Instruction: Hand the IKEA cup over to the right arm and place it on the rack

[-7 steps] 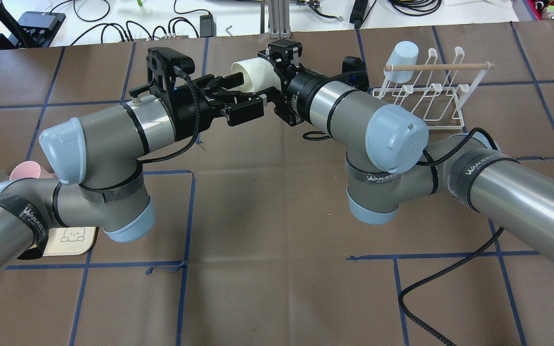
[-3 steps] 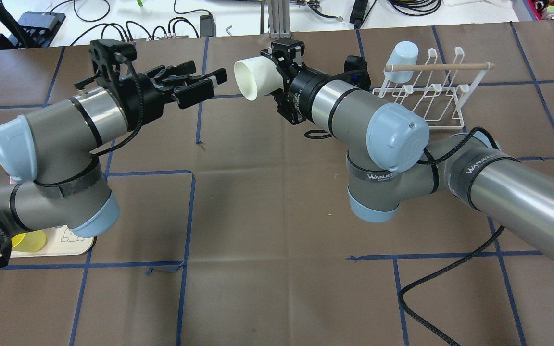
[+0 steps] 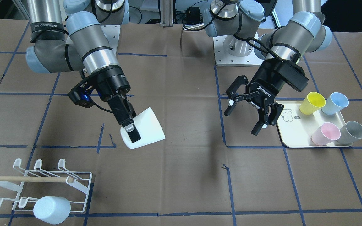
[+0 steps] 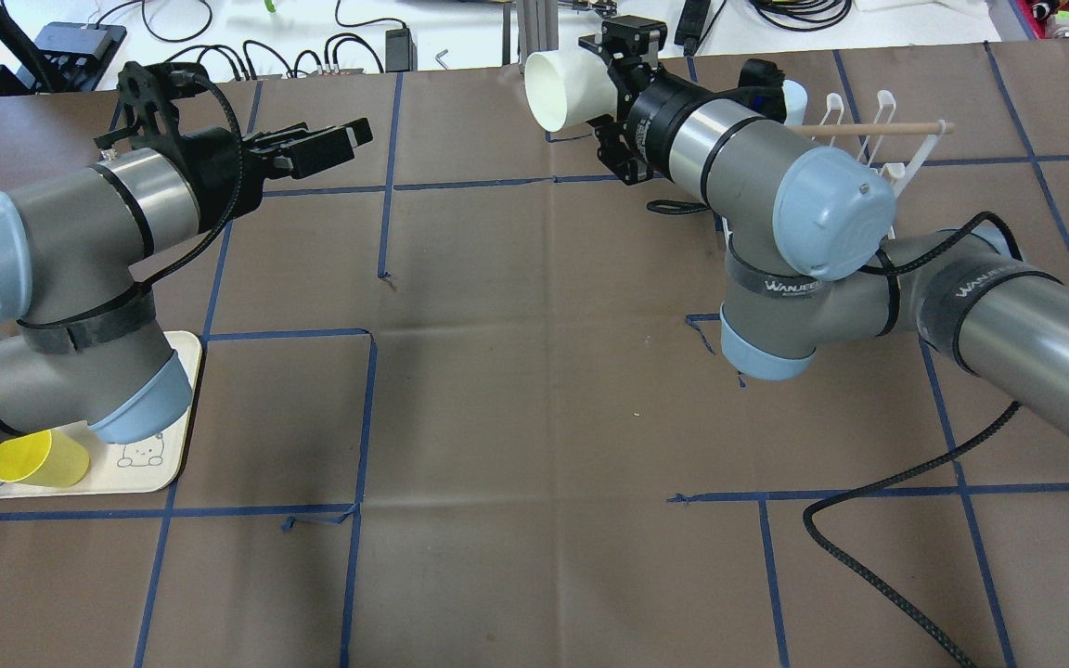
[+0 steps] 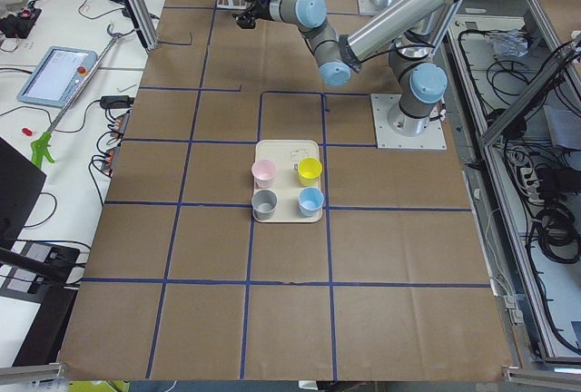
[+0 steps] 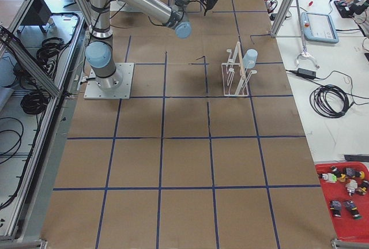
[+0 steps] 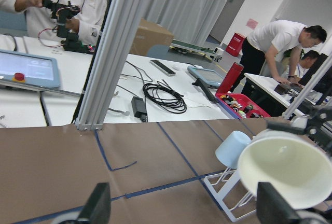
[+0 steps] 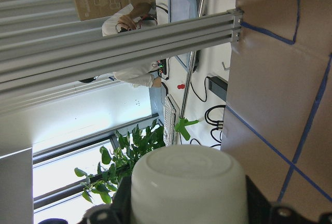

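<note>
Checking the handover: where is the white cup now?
Front-facing view: the white cup sits clamped in the right gripper, left of centre, short of the rack.

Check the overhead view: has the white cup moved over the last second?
Yes. The white cup has shifted rightward and farther from the robot, ending nearer the rack.

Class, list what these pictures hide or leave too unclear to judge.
Overhead view: the right arm covers most of the rack.
Overhead view: the left arm covers much of the tray and most cups on it.
Right wrist view: the white cup blocks how the right pincer holds it.
</note>
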`<action>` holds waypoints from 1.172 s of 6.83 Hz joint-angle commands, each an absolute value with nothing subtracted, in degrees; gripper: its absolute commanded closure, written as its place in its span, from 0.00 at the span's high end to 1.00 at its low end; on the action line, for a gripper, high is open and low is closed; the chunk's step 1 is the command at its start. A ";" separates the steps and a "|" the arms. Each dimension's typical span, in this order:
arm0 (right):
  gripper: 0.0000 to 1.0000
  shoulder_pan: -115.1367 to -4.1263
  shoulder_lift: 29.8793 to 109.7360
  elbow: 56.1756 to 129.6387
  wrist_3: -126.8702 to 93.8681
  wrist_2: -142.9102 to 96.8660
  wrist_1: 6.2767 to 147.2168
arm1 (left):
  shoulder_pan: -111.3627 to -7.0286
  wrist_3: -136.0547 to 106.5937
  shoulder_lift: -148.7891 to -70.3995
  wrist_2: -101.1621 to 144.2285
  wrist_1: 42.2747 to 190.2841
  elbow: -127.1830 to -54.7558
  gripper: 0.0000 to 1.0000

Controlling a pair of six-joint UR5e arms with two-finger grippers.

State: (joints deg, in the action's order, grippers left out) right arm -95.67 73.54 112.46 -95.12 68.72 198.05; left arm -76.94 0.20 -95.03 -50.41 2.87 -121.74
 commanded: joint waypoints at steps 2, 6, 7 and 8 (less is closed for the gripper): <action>0.23 -87.30 73.83 111.97 -72.26 68.82 198.19 | -82.15 0.26 -95.89 -75.85 37.31 -108.42 0.99; 0.23 -78.86 72.52 109.17 -25.22 70.48 197.67 | -84.64 -0.52 -92.47 -86.92 96.03 -87.67 0.99; 0.23 -76.58 71.47 108.29 -14.35 72.05 198.01 | -86.03 -2.18 -91.24 -88.05 98.24 -87.37 0.99; 0.22 -74.99 70.15 107.50 -8.41 72.07 198.19 | -87.79 -2.28 -91.06 -90.15 98.17 -87.89 1.00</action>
State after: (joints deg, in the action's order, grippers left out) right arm -77.25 71.62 108.47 -17.70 71.51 197.96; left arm -85.98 -1.62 -91.69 -88.07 95.64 -88.25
